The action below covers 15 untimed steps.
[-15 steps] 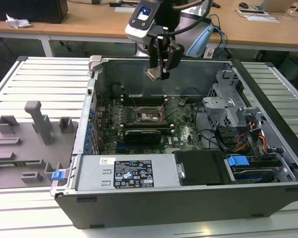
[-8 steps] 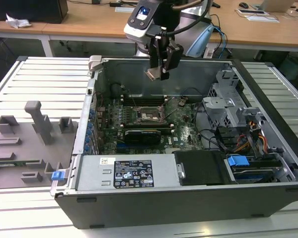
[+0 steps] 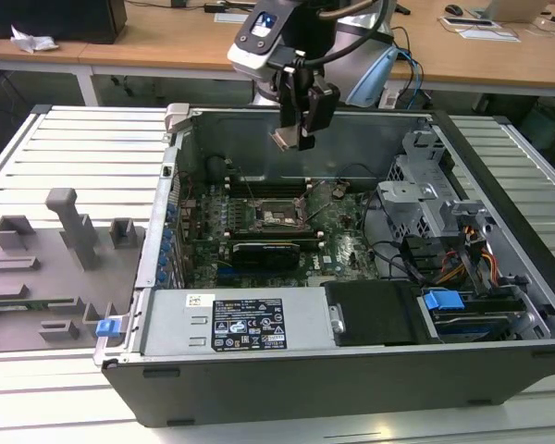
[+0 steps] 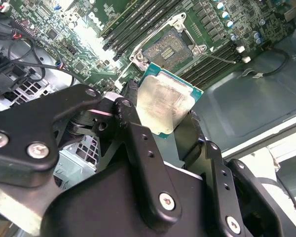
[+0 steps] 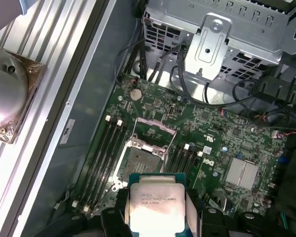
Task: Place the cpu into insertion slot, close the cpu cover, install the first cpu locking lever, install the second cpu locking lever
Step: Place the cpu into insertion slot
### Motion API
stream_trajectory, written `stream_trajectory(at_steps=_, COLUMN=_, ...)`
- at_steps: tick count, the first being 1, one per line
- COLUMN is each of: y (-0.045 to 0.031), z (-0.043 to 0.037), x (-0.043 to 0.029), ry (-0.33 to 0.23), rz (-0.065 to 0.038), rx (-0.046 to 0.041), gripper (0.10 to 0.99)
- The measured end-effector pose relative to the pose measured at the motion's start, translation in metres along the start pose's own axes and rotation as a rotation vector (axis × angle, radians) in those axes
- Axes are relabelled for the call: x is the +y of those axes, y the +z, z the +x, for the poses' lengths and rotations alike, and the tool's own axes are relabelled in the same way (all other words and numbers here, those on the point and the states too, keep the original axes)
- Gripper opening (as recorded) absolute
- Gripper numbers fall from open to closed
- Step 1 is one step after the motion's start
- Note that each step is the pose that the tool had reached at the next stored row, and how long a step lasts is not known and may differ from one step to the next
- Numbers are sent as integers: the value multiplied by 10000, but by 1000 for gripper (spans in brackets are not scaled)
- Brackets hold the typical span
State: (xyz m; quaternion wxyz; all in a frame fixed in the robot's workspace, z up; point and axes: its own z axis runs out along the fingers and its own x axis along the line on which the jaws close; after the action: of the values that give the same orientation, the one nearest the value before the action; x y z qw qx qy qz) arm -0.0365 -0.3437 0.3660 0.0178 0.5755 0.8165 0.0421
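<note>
One arm is working under my remote control, and I am reading the exterior view from its left to its right. At the far left, a grey fixture tray (image 3: 46,268) with upright holders is lying on the slatted table, just beside the open computer case (image 3: 351,388). Inside the case, the labelled power supply (image 3: 245,324) is sitting along the near wall, and the green motherboard (image 3: 338,236) is lying flat behind it. Near the middle of the board, the insertion slot (image 3: 279,215) is lying exposed, with no chip seated in it. The gripper (image 3: 301,137) is hanging above the slot, well clear of the board, and its fingers are clamping the cpu (image 3: 285,140) by two opposite edges. In the second wrist view, the cpu (image 4: 168,103) is sitting tilted between the black fingers (image 4: 133,126), silvery top toward the camera, with the insertion slot (image 4: 170,47) beyond it. In the first wrist view, I am noting the cpu cover (image 5: 158,123) standing raised off the insertion slot (image 5: 140,160), flanked by memory slots (image 5: 106,148). At the right, the metal drive cage (image 3: 425,194) is occupying the case's end.
</note>
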Motion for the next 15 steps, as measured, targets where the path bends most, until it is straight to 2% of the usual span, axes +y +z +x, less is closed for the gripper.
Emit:
stream_trajectory(at_steps=4, y=8, z=0, x=-1, ry=339, rz=-6, rx=-32, gripper=541)
stream_trajectory(at_steps=9, y=22, z=0, x=-2, ry=1087, rz=-20, rx=-100, gripper=541)
stream_trajectory(at_steps=11, y=28, z=-1, x=-3, ry=1576, rz=-29, rx=-144, gripper=541)
stream_trajectory(at_steps=15, y=33, z=-1, x=-3, ry=2101, rz=-39, rx=-191, gripper=541)
